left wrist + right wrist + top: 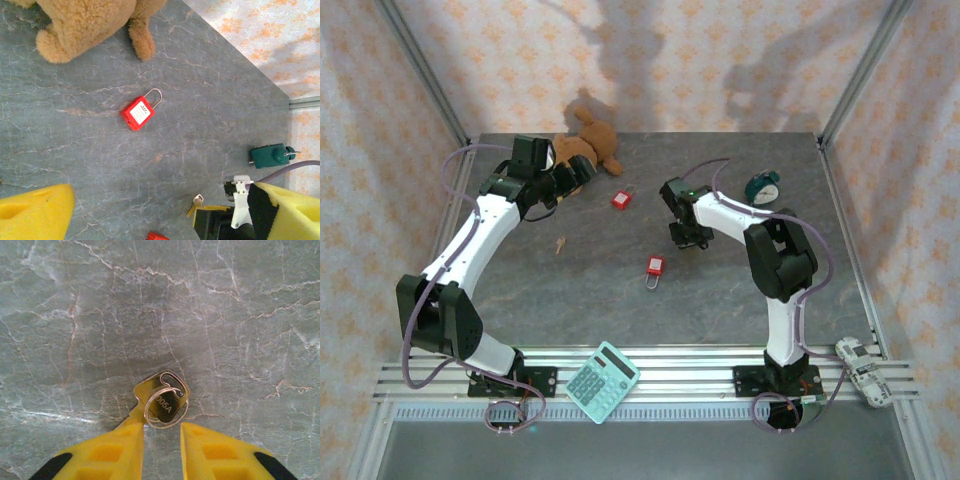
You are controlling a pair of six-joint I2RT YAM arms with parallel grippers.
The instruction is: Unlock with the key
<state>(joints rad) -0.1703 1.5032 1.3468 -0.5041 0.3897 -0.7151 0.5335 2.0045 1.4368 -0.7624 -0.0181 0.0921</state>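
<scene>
Nearest, a red padlock (655, 266) lies loose on the table (720, 310). Beyond, the right end effector (162, 432), narrowly parted, has the key (162, 397) against one finger; grip unclear, it may slip. Farthest, the left end effector (565, 180) gapes empty.

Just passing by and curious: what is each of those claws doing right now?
Left gripper: open, holding nothing.
Right gripper: partly open, the key at its fingertips.
</scene>
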